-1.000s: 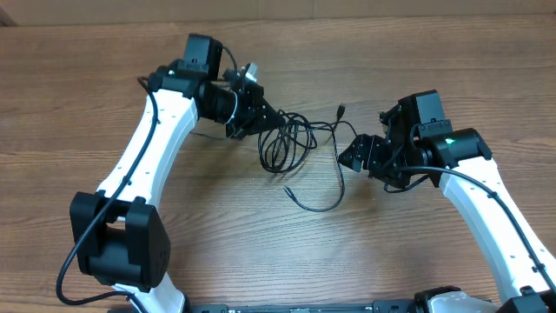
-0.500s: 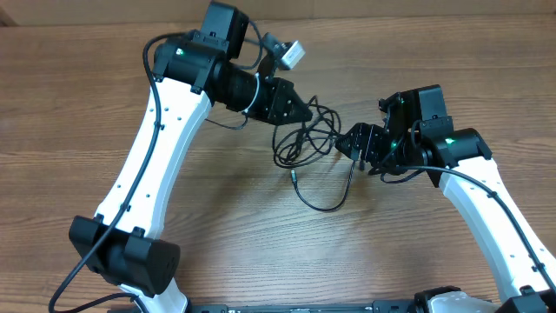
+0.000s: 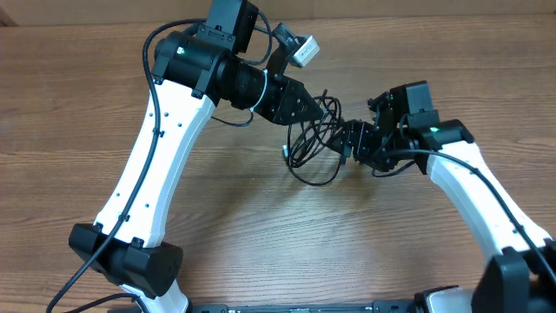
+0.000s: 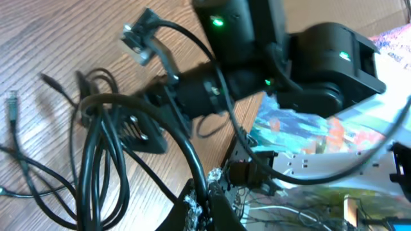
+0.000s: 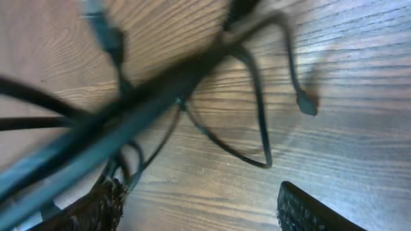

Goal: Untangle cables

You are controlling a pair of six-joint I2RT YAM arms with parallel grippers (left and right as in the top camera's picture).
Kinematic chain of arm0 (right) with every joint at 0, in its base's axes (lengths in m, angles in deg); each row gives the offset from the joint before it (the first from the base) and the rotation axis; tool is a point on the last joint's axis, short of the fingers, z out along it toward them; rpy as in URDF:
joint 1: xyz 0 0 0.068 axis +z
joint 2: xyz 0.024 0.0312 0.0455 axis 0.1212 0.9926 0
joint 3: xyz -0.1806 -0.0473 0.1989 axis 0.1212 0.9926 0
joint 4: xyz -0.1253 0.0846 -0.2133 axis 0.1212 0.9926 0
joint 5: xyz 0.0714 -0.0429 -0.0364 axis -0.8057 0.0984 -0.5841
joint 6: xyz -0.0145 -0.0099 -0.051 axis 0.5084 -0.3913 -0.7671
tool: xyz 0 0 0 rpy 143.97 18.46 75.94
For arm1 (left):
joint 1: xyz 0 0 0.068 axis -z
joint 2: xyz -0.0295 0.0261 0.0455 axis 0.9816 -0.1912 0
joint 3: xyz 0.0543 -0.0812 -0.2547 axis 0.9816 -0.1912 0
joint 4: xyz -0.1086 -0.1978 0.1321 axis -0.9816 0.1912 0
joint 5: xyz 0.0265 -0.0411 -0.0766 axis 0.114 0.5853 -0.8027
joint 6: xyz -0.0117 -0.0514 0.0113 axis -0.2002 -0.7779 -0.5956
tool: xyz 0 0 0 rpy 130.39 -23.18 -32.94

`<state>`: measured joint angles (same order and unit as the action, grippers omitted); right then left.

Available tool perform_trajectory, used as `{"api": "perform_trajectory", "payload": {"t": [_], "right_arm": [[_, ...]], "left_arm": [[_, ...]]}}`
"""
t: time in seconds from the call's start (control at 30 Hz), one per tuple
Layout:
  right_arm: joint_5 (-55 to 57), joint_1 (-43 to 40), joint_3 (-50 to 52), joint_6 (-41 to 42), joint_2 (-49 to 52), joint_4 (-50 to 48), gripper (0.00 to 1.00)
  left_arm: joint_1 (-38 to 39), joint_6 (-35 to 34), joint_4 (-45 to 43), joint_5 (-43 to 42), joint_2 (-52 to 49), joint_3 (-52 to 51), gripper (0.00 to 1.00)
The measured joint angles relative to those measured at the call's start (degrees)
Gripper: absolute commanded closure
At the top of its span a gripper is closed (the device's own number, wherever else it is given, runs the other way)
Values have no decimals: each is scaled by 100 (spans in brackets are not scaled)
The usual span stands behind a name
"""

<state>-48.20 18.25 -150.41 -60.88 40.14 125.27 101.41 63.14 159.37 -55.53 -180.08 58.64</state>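
The cables [image 3: 311, 149] are a bundle of thin black cords, looped and crossed at the middle of the wooden table [image 3: 261, 226]. My left gripper [image 3: 304, 111] is at the bundle's upper left, shut on one strand. In the left wrist view that cord runs up out of the left gripper [image 4: 207, 205], and the loops [image 4: 96, 147] hang to the left over the wood. My right gripper [image 3: 346, 139] is at the bundle's right edge, open. In the right wrist view the cables [image 5: 148, 96] cross blurred above the right gripper [image 5: 202, 210], with only bare wood between its fingers.
A silver-tipped plug end [image 3: 287, 150] sticks out at the bundle's left side. Another small plug [image 5: 307, 106] hangs on a thin cord. A cardboard edge [image 3: 391, 7] runs along the back of the table. The left arm's own thicker wire [image 3: 174, 35] loops over its wrist.
My left gripper has moved right and slightly back, dragging the bundle with it. My right gripper has moved left, up to the bundle's right edge, with its jaws a little narrower.
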Motion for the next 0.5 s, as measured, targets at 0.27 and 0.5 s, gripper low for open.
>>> {"api": "perform_trajectory", "payload": {"t": [0.27, 0.5], "right_arm": [[645, 0, 0, -4, 352, 127, 27], [1561, -155, 0, -9, 361, 317, 24]], "left_arm": [[0, 192, 527, 748, 0, 9, 96], [0, 164, 898, 2129, 0, 15, 96]]}}
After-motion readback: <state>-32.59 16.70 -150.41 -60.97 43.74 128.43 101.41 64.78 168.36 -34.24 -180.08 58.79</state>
